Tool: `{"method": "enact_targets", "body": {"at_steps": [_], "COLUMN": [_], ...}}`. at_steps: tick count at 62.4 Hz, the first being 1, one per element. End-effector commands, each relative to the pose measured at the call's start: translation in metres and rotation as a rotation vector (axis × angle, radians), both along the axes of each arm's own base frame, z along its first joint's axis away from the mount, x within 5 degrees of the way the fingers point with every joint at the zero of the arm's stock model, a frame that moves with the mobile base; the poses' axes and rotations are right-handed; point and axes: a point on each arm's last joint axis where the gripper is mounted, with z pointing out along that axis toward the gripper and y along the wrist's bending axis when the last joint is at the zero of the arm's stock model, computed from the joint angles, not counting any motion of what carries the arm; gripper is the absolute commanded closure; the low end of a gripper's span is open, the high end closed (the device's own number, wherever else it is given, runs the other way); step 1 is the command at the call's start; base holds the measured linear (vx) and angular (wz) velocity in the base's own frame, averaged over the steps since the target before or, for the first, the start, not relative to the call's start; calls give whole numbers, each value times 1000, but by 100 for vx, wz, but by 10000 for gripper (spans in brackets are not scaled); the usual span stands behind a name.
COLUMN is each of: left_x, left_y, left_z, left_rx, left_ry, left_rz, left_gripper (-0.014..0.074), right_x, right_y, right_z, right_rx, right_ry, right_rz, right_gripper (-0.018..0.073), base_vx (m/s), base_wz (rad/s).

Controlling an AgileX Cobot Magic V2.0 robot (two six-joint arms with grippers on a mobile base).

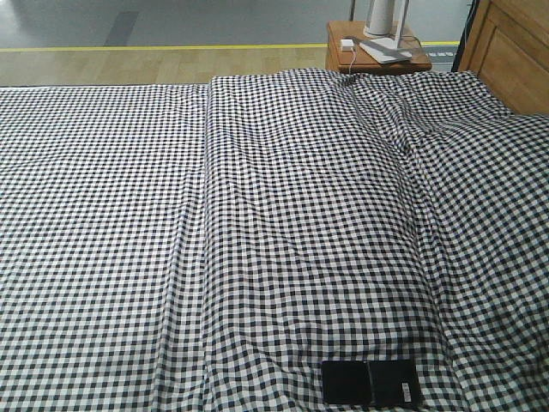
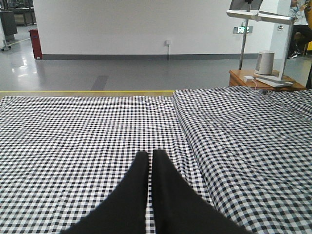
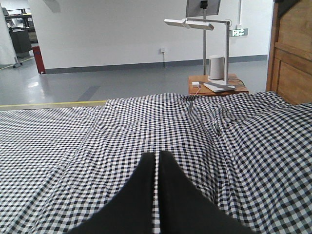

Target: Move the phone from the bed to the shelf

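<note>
Jaws pressed together, empty: left gripper [image 2: 148, 157], right gripper [image 3: 156, 157].
Pickup not begun; you next spread one over thin glossy black phone [image 1: 371, 383] on gingham-sheeted bed [image 1: 283, 215].

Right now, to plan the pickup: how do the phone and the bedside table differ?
The phone is a flat black slab lying at the near edge of the bed; the bedside table is reddish-brown wood, standing beyond the far edge. The phone carries nothing; the bedside table holds a white cylinder. Both sit right of centre in the front view.
</note>
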Motion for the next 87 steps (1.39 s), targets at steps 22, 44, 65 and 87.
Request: {"method": "enact_targets", "body": {"at_steps": [22, 44, 65, 87], "left_x": [-1, -1, -1, -1], "left_y": [0, 0, 0, 0], "left_z": [15, 15, 15, 15], "left_rx": [-11, -11, -11, -11], "left_ry": [-108, -108, -108, -108], "left_rz": [-2, -2, -2, -2], "left_gripper": [595, 595, 595, 595], "right_x": [-1, -1, -1, -1], "right_y": [-1, -1, -1, -2], "right_z": [6, 6, 6, 9], "right_rx": [-5, -5, -5, 6], "right_ry": [-77, -77, -77, -112], "right_rz": [-16, -16, -16, -22], "right_gripper": [565, 565, 565, 565], "base_vx": [0, 0, 0, 0], "base_wz": [0, 0, 0, 0]}}
